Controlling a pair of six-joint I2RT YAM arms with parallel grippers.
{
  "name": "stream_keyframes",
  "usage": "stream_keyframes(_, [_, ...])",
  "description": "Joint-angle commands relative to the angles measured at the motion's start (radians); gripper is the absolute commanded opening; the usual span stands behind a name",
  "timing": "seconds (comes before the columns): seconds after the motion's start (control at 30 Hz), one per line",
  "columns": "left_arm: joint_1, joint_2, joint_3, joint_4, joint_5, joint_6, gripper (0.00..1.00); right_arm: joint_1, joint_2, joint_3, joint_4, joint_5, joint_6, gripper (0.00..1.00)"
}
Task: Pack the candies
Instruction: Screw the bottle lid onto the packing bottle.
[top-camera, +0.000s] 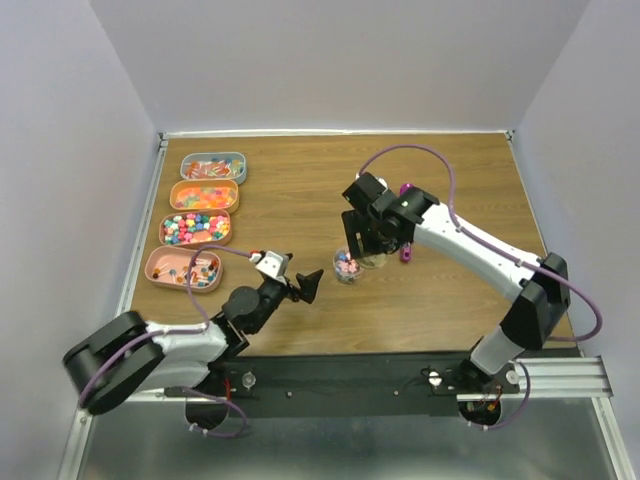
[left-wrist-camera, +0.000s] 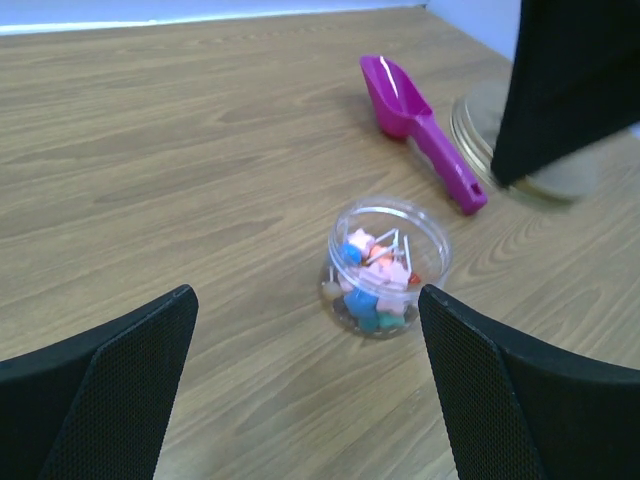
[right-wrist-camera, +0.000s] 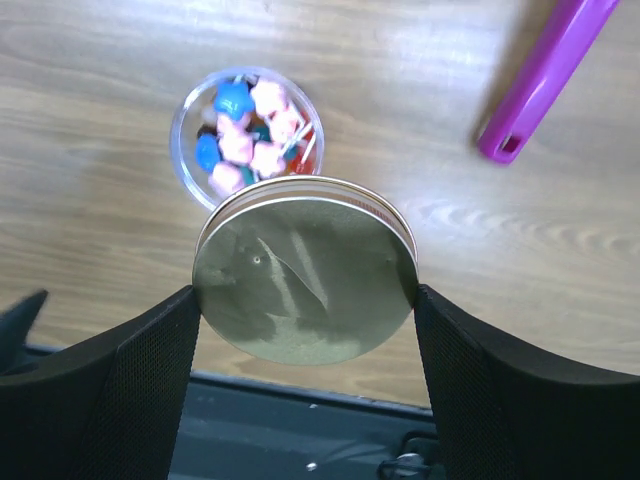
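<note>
In left wrist view the lid (left-wrist-camera: 467, 120) is mostly hidden behind a right claw (right-wrist-camera: 305, 335) finger (left-wrist-camera: 570, 80), exposed rim blurred. The scoop (right-wrist-camera: 545, 75) is cut off by right wrist view's top edge and largely covered overhead by the right arm (top-camera: 480, 255). Overhead, candies (top-camera: 195, 228) are small but can be told apart by colour.

The setting is a robotics lab test cell, not a home or a shop. A wood-grain counter (top-camera: 300, 190) is boxed in on three sides by plain pale walls (top-camera: 340, 60), like a purpose-built enclosure. Two robot arms, the left arm (top-camera: 170, 345) and the right arm (top-camera: 480, 250), are bolted side by side to a black base plate (top-camera: 340, 378) at the near edge, beside a bare aluminium rail (top-camera: 565, 375). Purple cables (top-camera: 410, 148) loop openly along both arms. Four small trays (top-camera: 150, 268) of sorted candies (top-camera: 197, 228) stand in a neat row along the counter's left side.
</note>
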Motion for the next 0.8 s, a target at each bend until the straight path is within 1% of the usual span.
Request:
stream_keyframes(0.0, [-0.005,0.195,-0.069,0.476,0.071,0.100,0.98,-0.042,0.100,0.131,-0.079,-0.010,-0.149,0.31])
stream_keyframes(0.03, [-0.008,0.277,-0.087,0.536,0.071,0.100,0.98,-0.046,0.134,0.146,-0.084,-0.019,-0.177,0.31])
stream_keyframes(0.07, [-0.011,0.320,-0.089,0.599,0.071,0.100,0.98,-0.051,0.148,0.163,-0.085,-0.037,-0.188,0.30])
stream_keyframes(0.1, [-0.013,0.368,-0.089,0.721,0.071,0.100,0.98,-0.051,0.163,0.190,-0.088,-0.048,-0.197,0.30])
stream_keyframes(0.13, [-0.016,0.468,-0.089,0.779,0.071,0.100,0.98,-0.054,0.179,0.204,-0.093,-0.056,-0.214,0.30])
stream_keyframes(0.17, [-0.025,0.524,-0.089,0.836,0.090,0.106,0.98,-0.053,0.205,0.214,-0.095,-0.076,-0.222,0.30])
stream_keyframes(0.2, [-0.031,0.582,-0.089,0.970,0.101,0.158,0.98,-0.053,0.219,0.223,-0.098,-0.083,-0.228,0.30])
stream_keyframes(0.23, [-0.034,0.704,-0.089,1.050,0.101,0.167,0.98,-0.054,0.229,0.234,-0.098,-0.093,-0.240,0.30])
stream_keyframes(0.27, [-0.037,0.745,-0.073,1.083,0.098,0.170,0.98,-0.051,0.246,0.238,-0.096,-0.099,-0.245,0.30])
stream_keyframes(0.33, [-0.047,0.799,-0.040,1.079,0.116,0.190,0.98,-0.053,0.263,0.246,-0.098,-0.099,-0.252,0.29])
stream_keyframes(0.47, [-0.048,0.779,-0.032,1.082,0.128,0.213,0.98,-0.053,0.288,0.257,-0.085,-0.162,-0.266,0.28])
stream_keyframes(0.57, [-0.048,0.775,-0.029,1.082,0.139,0.219,0.98,-0.051,0.297,0.254,-0.070,-0.182,-0.269,0.27])
stream_keyframes(0.7, [-0.048,0.778,-0.015,1.080,0.244,0.215,0.98,-0.051,0.300,0.234,-0.038,-0.220,-0.275,0.26])
stream_keyframes(0.77, [-0.048,0.778,-0.009,1.080,0.263,0.209,0.98,-0.053,0.306,0.228,-0.033,-0.220,-0.275,0.26])
